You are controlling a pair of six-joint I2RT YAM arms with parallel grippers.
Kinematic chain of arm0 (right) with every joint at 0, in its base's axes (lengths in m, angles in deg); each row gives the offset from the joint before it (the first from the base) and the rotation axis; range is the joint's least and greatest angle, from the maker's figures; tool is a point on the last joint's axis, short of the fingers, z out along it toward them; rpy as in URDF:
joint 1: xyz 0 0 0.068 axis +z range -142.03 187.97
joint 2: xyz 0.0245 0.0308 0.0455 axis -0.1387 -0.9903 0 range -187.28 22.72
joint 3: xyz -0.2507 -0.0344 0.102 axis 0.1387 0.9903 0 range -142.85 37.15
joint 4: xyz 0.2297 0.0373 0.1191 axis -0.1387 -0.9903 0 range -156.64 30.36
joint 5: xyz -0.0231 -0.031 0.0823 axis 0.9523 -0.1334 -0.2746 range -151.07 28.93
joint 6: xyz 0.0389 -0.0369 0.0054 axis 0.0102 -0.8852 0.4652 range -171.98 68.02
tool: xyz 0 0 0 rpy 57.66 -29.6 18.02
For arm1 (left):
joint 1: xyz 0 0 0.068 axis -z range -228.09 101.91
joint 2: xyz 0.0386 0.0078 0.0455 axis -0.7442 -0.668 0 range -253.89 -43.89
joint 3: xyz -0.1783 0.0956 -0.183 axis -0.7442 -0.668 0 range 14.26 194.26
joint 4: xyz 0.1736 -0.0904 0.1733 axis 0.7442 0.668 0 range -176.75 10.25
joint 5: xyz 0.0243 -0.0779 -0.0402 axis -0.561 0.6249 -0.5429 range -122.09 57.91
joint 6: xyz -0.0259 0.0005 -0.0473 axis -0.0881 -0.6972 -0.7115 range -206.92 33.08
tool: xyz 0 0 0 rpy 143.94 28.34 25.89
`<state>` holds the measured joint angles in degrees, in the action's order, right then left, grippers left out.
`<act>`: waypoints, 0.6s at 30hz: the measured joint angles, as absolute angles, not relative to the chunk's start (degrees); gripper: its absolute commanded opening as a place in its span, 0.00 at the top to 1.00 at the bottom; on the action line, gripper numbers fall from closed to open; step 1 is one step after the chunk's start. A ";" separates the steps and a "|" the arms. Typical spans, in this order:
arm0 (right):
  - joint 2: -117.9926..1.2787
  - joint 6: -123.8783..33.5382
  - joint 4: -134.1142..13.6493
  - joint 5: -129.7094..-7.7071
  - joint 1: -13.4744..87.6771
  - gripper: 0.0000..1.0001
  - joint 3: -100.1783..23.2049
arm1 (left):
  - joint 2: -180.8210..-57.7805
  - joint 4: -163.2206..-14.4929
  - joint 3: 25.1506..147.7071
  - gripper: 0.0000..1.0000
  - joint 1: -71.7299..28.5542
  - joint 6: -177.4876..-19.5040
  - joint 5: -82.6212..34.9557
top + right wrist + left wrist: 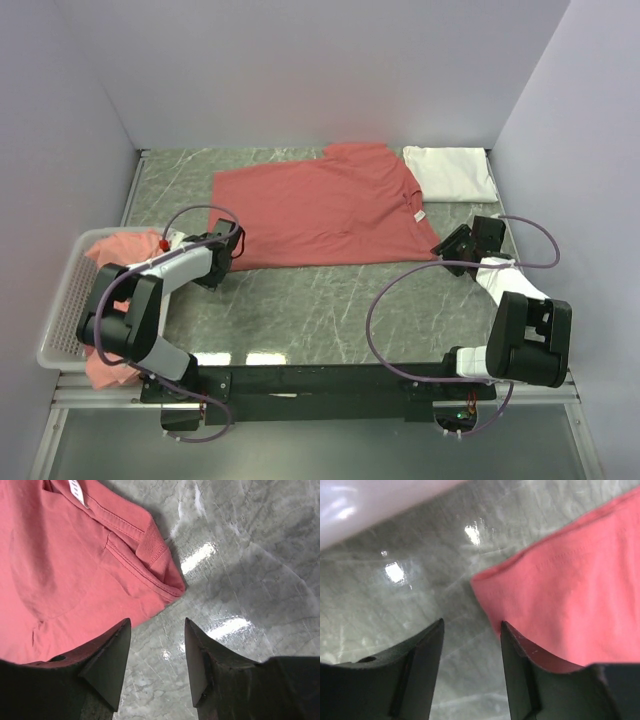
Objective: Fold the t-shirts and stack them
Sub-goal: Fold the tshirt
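Coral t-shirt lies flat across the far middle of the desk, collar end right. The white t-shirt sits folded in the far right corner, with more coral t-shirts heaped in the basket off the left edge. Left fingers and right fingers both stand apart with nothing between them, one pair at each near corner of the flat shirt, so it looks mid-fold with nothing gripped yet. Next move likely needs both to pinch their corners at once and carry them evenly toward the far edge — any lag skews the crease.
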<state>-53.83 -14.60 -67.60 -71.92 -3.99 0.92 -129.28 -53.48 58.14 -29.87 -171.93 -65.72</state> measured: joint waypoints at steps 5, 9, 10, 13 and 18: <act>-53.90 -14.58 -66.99 -71.88 -3.99 0.45 0.94 | -132.73 -54.15 60.26 0.45 -29.87 -172.65 -68.17; -54.42 -14.60 -66.42 -71.66 -4.01 0.45 0.94 | -132.82 -55.57 60.00 0.46 -29.87 -173.31 -68.96; -54.64 -14.60 -66.40 -71.66 -4.01 0.45 0.94 | -132.56 -56.14 59.69 0.46 -29.89 -173.35 -69.09; -55.38 -14.58 -66.18 -71.59 -3.99 0.45 0.94 | -131.68 -57.04 58.75 0.45 -29.89 -173.57 -69.06; -56.58 -14.58 -65.88 -71.33 -3.99 0.45 0.94 | -131.49 -57.26 58.53 0.46 -29.89 -173.72 -69.24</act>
<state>-56.58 -14.58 -65.88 -71.33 -3.99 0.94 -131.49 -57.26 58.53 -29.89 -173.72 -69.24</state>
